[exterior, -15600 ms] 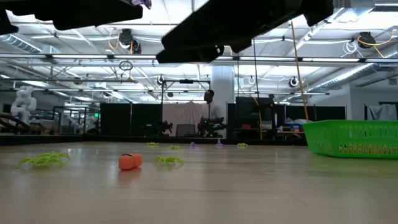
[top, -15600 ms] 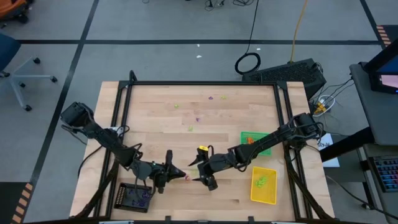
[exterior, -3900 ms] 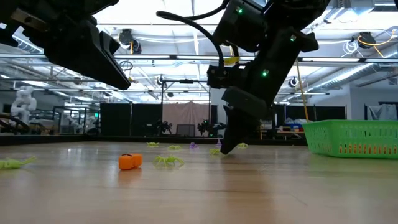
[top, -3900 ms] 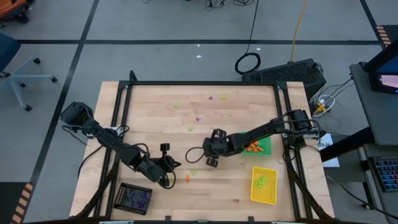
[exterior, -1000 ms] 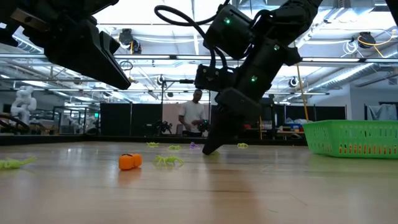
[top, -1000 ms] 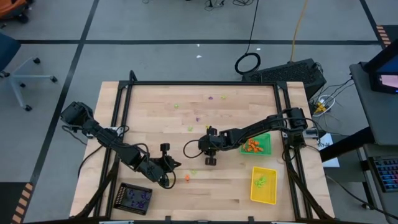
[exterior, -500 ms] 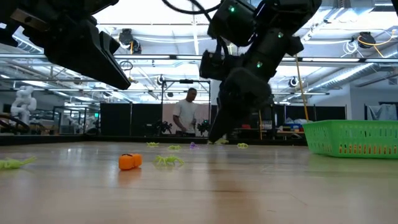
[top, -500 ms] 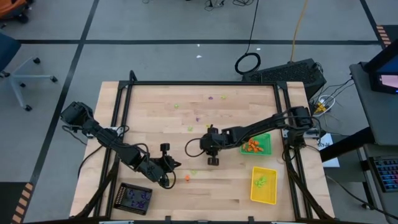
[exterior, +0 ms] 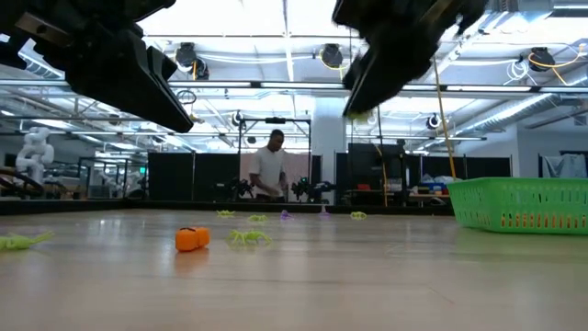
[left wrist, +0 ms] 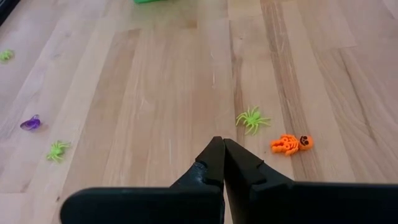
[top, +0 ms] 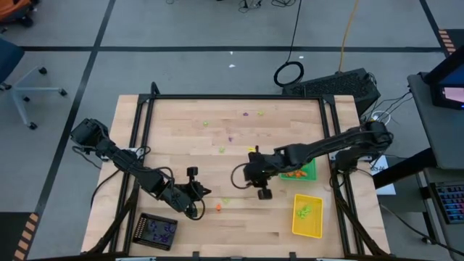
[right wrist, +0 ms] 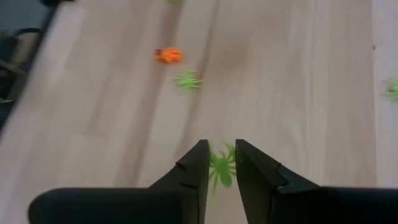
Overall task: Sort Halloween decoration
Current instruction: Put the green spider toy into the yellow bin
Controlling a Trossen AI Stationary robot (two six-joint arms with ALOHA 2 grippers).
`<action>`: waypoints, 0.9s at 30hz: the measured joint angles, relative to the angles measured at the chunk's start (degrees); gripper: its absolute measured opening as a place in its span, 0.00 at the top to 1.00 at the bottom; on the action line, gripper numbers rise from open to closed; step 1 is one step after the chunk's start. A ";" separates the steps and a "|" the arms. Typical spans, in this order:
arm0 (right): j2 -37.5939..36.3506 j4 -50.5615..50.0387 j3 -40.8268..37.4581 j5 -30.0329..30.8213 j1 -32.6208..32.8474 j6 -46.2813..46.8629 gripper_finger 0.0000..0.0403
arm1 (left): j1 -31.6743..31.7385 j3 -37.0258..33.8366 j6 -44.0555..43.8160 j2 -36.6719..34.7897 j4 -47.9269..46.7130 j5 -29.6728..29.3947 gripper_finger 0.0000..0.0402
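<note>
A lime green spider [right wrist: 221, 167] is gripped by the right end effector [right wrist: 220, 163] above the worktop [top: 239, 134]. The left end effector [left wrist: 219, 155] is clenched empty near an orange skeleton [left wrist: 291, 144].

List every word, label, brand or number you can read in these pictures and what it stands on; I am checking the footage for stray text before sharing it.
No text can be read in any view.
Green plastic tray, yellow plastic tray, black plastic tray: no labels show.
Small orange plastic skeleton trinket: a printed face, no letters.
Blue screen at the high view's right edge: too small to read.
</note>
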 joint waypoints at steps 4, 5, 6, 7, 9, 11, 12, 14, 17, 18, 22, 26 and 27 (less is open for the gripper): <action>-3.83 -2.06 0.02 0.09 2.88 0.04 0.85 | 0.00 0.00 0.00 0.00 0.05 0.00 0.98; -4.30 -1.89 0.02 0.21 3.66 0.10 0.85 | -0.02 0.00 0.00 0.00 0.06 0.02 0.98; -4.58 -1.46 0.02 0.30 4.43 0.13 0.85 | -0.02 0.00 0.00 0.00 0.04 0.02 0.98; -4.66 -1.08 0.04 0.55 5.24 0.09 0.85 | -0.02 0.00 0.00 0.00 0.09 0.00 0.98; -4.64 -0.63 -0.02 2.40 6.97 0.00 0.85 | 0.00 0.00 0.00 0.00 0.15 0.01 0.98; -4.75 2.68 -1.35 4.56 8.45 0.02 0.85 | -0.01 0.00 -0.02 0.00 0.17 0.01 0.98; -4.78 4.68 -2.47 4.99 8.93 0.00 0.85 | 0.00 0.00 -0.02 0.00 0.20 0.00 0.98; -4.81 7.91 -4.91 5.02 9.65 0.02 0.85 | 0.00 0.00 -0.02 0.00 0.22 0.02 0.98; -5.09 13.50 -8.45 5.17 10.19 0.66 0.85 | 0.00 0.00 -0.02 0.00 0.22 0.02 0.98; -5.14 16.01 -9.44 5.33 10.26 0.83 0.85 | -0.01 0.00 -0.02 0.00 0.24 0.01 0.98; -5.07 24.56 -13.50 6.26 10.26 0.55 0.85 | -0.02 0.00 -0.02 0.00 0.26 0.02 0.98; -5.14 38.10 -18.13 6.31 10.24 -0.99 0.85 | -0.01 0.00 -0.02 0.00 0.31 0.02 0.98; -5.14 41.53 -19.40 6.29 10.24 -1.35 0.85 | -0.02 0.00 -0.03 0.00 0.33 0.02 0.98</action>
